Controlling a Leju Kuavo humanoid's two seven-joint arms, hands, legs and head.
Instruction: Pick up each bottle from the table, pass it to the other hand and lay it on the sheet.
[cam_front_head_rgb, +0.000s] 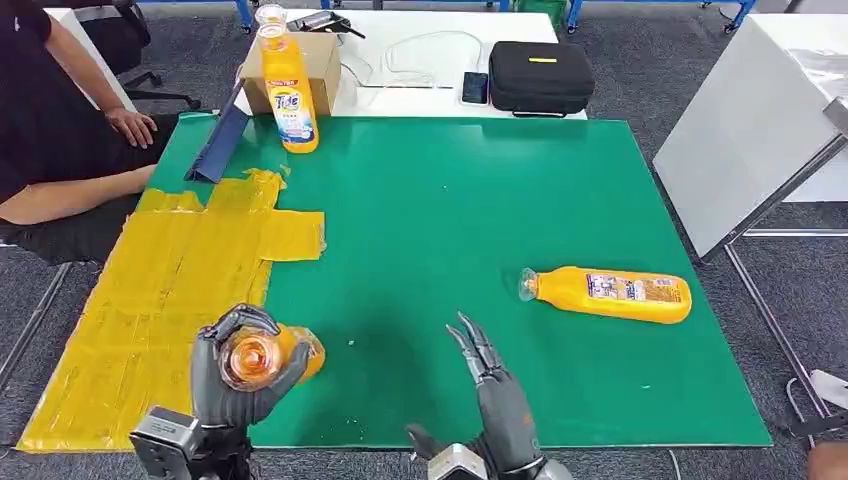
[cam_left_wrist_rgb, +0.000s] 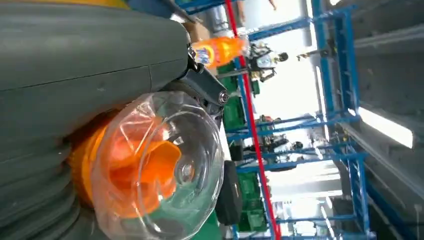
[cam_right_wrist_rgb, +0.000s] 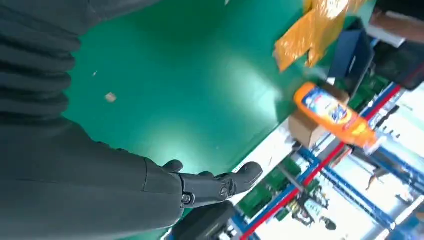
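My left hand (cam_front_head_rgb: 235, 375) grips an orange bottle (cam_front_head_rgb: 262, 356) with a clear cap, held above the near edge of the yellow sheet (cam_front_head_rgb: 160, 300); its cap (cam_left_wrist_rgb: 160, 165) faces the left wrist camera. My right hand (cam_front_head_rgb: 495, 395) is open over the green mat, fingers straight, holding nothing; the same hand (cam_right_wrist_rgb: 150, 180) spans the right wrist view. A second orange bottle (cam_front_head_rgb: 610, 294) lies on its side on the mat at the right. A third one (cam_front_head_rgb: 287, 95) stands upright at the far left of the mat, also seen as the upright bottle (cam_right_wrist_rgb: 335, 115).
The green mat (cam_front_head_rgb: 450, 220) covers the table. A cardboard box (cam_front_head_rgb: 320, 70), a black case (cam_front_head_rgb: 540, 75) and a phone (cam_front_head_rgb: 475, 88) sit on the white table behind. A person (cam_front_head_rgb: 60, 130) sits at the far left. A white panel (cam_front_head_rgb: 750, 120) leans at the right.
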